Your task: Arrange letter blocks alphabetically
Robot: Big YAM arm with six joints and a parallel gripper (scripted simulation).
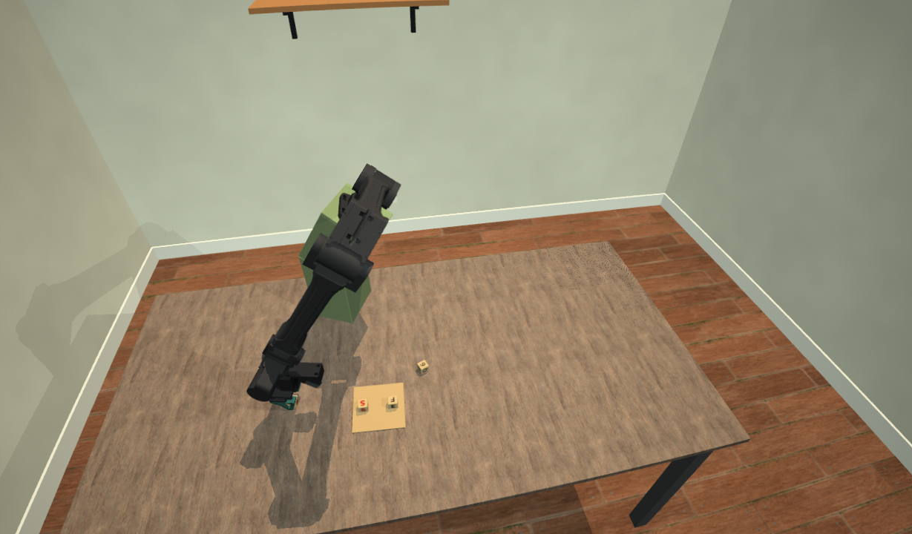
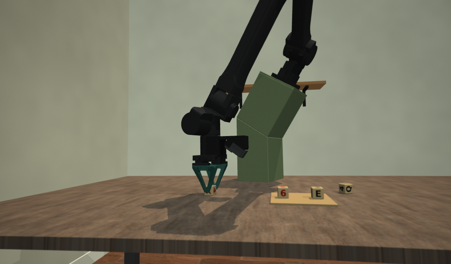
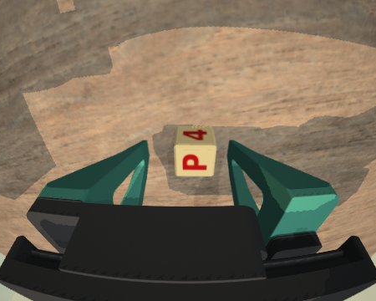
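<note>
A cream block with a red P on top (image 3: 195, 159) sits on the bare table, left of the tan mat (image 1: 378, 406). My gripper (image 3: 188, 147) is open and lowered around this block, one teal finger on each side with a gap to each. In the side view the fingertips (image 2: 209, 188) reach down almost to the table at the block (image 2: 211, 190). Two blocks lie on the mat: one with a red S on top (image 1: 362, 403) and one with a black letter on top (image 1: 392, 400). A fourth block (image 1: 423, 366) lies off the mat, behind its far right corner.
The green robot pedestal (image 1: 335, 279) stands at the back of the table, behind the gripper. A wooden shelf (image 1: 347, 5) hangs high on the back wall. The table's front edge is well in front of the mat.
</note>
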